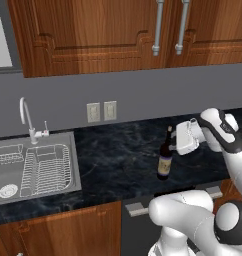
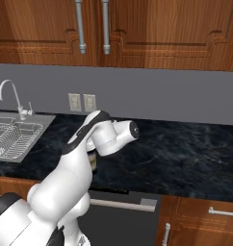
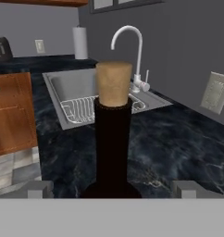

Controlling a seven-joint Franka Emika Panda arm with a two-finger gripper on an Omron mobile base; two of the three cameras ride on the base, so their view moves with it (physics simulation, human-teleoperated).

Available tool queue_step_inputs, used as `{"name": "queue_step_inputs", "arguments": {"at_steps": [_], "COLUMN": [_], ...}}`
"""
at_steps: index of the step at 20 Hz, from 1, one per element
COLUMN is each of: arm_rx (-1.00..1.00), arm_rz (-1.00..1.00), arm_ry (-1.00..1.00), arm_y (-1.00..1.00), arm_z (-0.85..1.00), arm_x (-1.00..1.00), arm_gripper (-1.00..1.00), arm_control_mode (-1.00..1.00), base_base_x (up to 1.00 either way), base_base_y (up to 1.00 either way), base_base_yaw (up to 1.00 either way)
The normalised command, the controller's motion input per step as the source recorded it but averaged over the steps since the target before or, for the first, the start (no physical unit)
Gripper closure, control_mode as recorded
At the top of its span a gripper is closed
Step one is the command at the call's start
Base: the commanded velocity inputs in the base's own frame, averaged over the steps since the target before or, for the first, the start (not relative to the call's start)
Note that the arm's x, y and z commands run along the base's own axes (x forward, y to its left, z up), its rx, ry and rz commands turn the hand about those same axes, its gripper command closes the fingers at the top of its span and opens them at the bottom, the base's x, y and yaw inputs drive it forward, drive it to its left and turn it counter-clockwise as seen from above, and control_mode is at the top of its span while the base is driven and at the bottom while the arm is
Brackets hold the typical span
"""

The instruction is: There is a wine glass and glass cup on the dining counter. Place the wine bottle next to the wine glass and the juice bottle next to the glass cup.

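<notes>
Fingers (image 3: 40, 189) spread beside wine bottle (image 1: 165, 159); its label seems unreadable.

My arm bends at the elbow and reaches sideways at wine bottle (image 1: 165, 159) neck height, my gripper (image 1: 174, 140) with jaws spread wide either side of that neck.

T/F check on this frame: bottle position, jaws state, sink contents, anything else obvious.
1. The wine bottle stands upright on the black worktop. True.
2. The gripper has its jaws shut on the bottle's neck. False: the jaws stand open on either side of it.
3. A wire rack sits in the sink. True.
4. The bottle lies inside the sink. False: it stands on the worktop, to the sink's right in the left base view.
</notes>
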Motion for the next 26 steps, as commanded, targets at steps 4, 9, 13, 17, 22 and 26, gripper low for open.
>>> {"name": "queue_step_inputs", "arguments": {"at_steps": [4, 9, 13, 17, 22, 26], "arm_rx": [0.0, 0.0, 0.0, 0.0, 0.0, 0.01], "arm_rz": [0.0, 0.0, 0.0, 0.0, 0.0, 0.0], "arm_ry": [0.0, 0.0, 0.0, 0.0, 0.01, 0.02], "arm_y": [0.04, 0.05, 0.07, 0.06, 0.07, 0.01], "arm_z": [-0.02, -0.03, -0.05, -0.06, -0.09, -0.09], "arm_x": [0.11, 0.08, 0.06, 0.01, 0.0, 0.0], "arm_gripper": [-1.0, -1.0, -1.0, -1.0, -1.0, -1.0], "arm_control_mode": [-1.0, -1.0, -1.0, -1.0, -1.0, -1.0], "base_base_x": [0.0, 0.0, 0.0, 0.0, 0.0, 0.0], "base_base_y": [0.0, 0.0, 0.0, 0.0, 0.0, 0.0], "base_base_yaw": [0.0, 0.0, 0.0, 0.0, 0.0, 0.0]}}
